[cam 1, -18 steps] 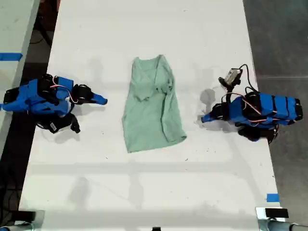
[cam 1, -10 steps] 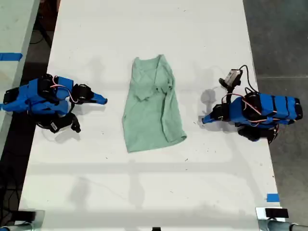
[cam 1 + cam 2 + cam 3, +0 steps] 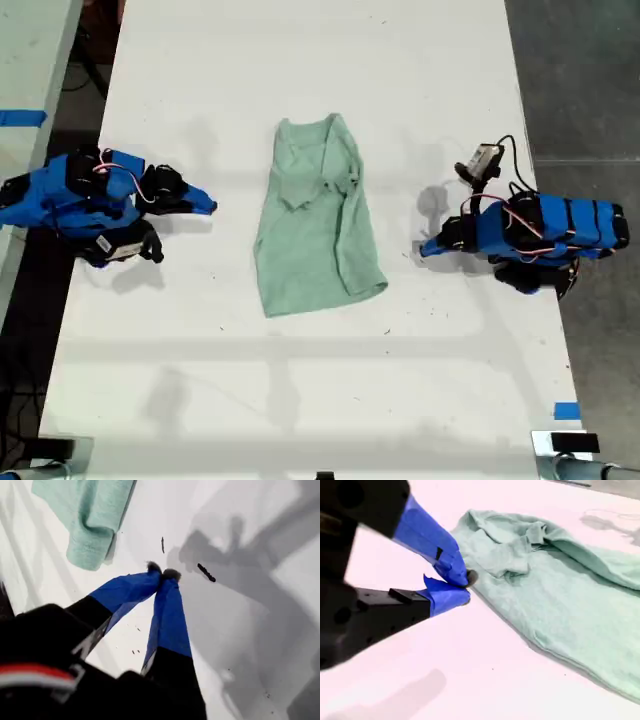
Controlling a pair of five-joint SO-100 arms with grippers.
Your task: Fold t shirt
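The t shirt (image 3: 318, 220) is pale mint green and lies wrinkled in the middle of the white table (image 3: 300, 400), neck end toward the far side, its long sides folded inward. My first gripper (image 3: 425, 247) rests shut on the table at the exterior view's right, a short way from the shirt's near hem corner (image 3: 90, 550). Its blue fingertips (image 3: 170, 575) meet with nothing between them. My second gripper (image 3: 207, 206) sits at the exterior view's left, shut and empty (image 3: 465, 587), just short of the shirt's crumpled sleeve area (image 3: 505, 555).
A blue tape mark (image 3: 566, 410) sits near the table's near corner at the exterior view's right. Another table with blue tape (image 3: 22, 117) stands off the exterior view's left. Small dark specks (image 3: 206, 573) lie on the table by my first gripper.
The second arm has drawn back slightly toward the exterior view's left and lifted a little. The first arm and the shirt have stayed put.
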